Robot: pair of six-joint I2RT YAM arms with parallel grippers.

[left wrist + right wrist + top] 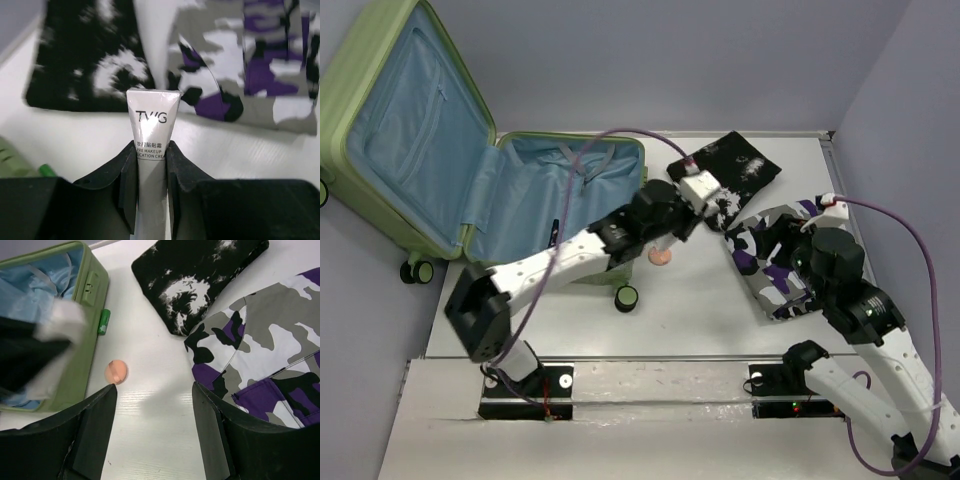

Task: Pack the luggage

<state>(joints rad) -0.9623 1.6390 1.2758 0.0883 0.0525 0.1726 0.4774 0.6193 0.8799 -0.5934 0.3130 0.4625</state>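
Observation:
The luggage (410, 130) is a light-green hard-shell suitcase lying open at the left, with its lid up and blue lining showing. Its green wall also shows in the right wrist view (92, 300). My left gripper (152, 150) (705, 205) is shut on a white makeup cream tube (152, 120) and holds it above the table, right of the suitcase. My right gripper (154, 390) is open and empty over bare table, at the edge of a purple camouflage garment (265, 355). In the top view it hovers over that garment (782, 262).
A black-and-white folded garment (735, 165) lies at the back right, also in both wrist views (85, 60) (195, 280). A small peach round sponge (661, 256) (116, 371) lies by the suitcase's right wall. A suitcase wheel (626, 297) sticks out near the front.

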